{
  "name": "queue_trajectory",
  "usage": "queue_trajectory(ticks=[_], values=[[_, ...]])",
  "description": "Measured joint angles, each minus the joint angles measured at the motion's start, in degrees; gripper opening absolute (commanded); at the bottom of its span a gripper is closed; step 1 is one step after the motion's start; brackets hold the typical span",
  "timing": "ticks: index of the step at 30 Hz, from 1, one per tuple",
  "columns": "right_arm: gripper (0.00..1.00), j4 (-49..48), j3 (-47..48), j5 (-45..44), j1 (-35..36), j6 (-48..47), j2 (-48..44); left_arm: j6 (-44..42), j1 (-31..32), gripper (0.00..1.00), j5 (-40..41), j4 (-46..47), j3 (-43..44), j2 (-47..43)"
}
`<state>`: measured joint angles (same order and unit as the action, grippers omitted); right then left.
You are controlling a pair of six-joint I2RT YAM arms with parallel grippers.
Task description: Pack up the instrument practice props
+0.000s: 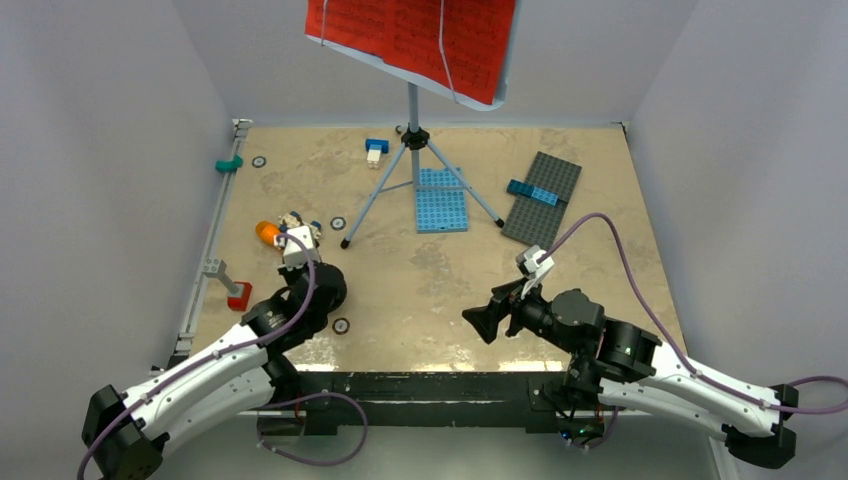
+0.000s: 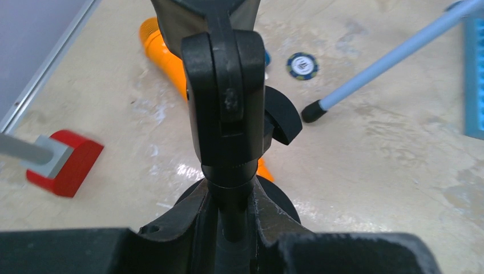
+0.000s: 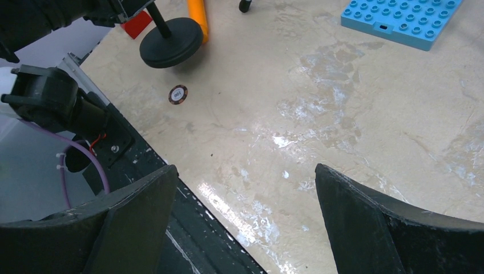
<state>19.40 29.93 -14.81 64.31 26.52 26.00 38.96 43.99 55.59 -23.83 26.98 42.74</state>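
1. The left gripper (image 2: 233,225) has its fingers drawn narrow around the thin black stem of the microphone stand (image 2: 228,97), high up just below the clip.
2. The orange microphone (image 2: 162,51) runs behind the stand's clip, at the left of the table (image 1: 600,300). Whether it sits in the clip cannot be told.
3. Handling, as a judgement: the stand is stiff, and most of its weight is probably in the base, so a grip on the stem close to the base should swing least. The smooth microphone may slip out if the stand is tilted.
4. The right gripper (image 3: 245,197) hangs over the near table edge, fingers spread wide and holding nothing.
5. The music stand (image 1: 414,138) is upright at the back of the table, with the red pages (image 1: 400,30) on its desk. It is likely light and top-heavy, and best held by the central post. The loose, thin pages would need separate care.
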Motion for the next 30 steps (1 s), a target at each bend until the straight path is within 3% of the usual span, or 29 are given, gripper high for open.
queue_trajectory(ticks=[8, 12, 18, 30], values=[[0.95, -1.0, -0.4, 1.0, 0.0, -0.1, -1.4, 16.5, -3.3, 0.0, 2.6, -16.8, 7.2, 5.6], [0.95, -1.1, -0.5, 1.1, 0.0, -0.3, -1.4, 20.1, -6.9, 0.0, 2.6, -20.2, 8.2, 6.5], [0.95, -1.6, -0.7, 1.3, 0.0, -1.1, -1.7, 18.4, -12.5, 0.0, 1.3, -18.2, 7.9, 8.4], [0.95, -2.4, -2.0, 1.2, 0.0, -1.7, -2.4, 7.4, -16.3, 0.0, 1.1, -6.8, 6.3, 16.0]])
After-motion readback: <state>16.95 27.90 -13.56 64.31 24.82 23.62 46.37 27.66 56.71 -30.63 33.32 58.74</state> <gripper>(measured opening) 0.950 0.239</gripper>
